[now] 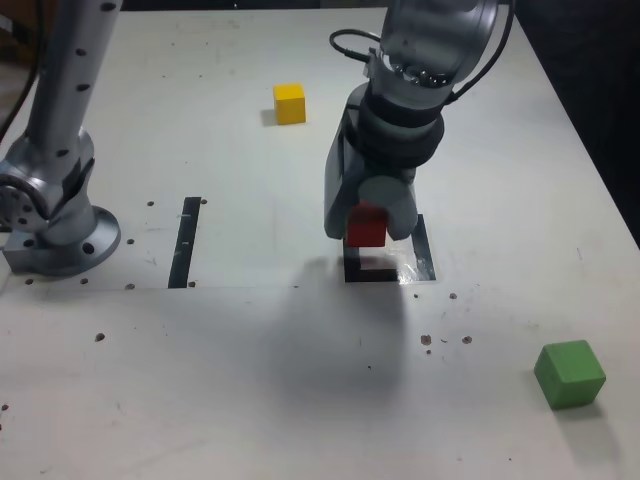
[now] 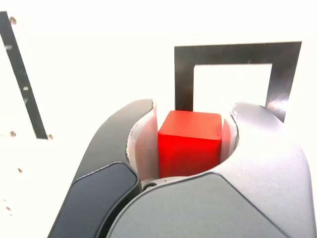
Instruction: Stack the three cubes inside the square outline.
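1. Nearest me, low in the right corner of the exterior view, the green cube (image 1: 570,374) sits alone on the white table (image 1: 250,380), well apart from everything else.
2. Moving up to mid-frame, I have the gripper (image 1: 367,222) pointing down, its jaws pinching the red cube (image 1: 366,227). The wrist view confirms it: the red cube (image 2: 189,142) is pressed between both fingers (image 2: 143,144), one on each side face.
3. Right behind and under the gripper lies the square outline (image 1: 388,270); in the exterior view only its near edge, right-hand side and part of its left side show, the rest is covered by the gripper. The cube does not touch the table yet.
4. In the wrist view the square outline (image 2: 185,74) shows beyond the cube, white centre bare.
5. Centre left of the exterior view, a narrow black strip (image 1: 186,241) lies on the table, with the arm's base (image 1: 55,215) at the far left.
6. Farthest back, upper middle of the frame, the yellow cube (image 1: 290,103) stands by itself, well apart from the gripper.
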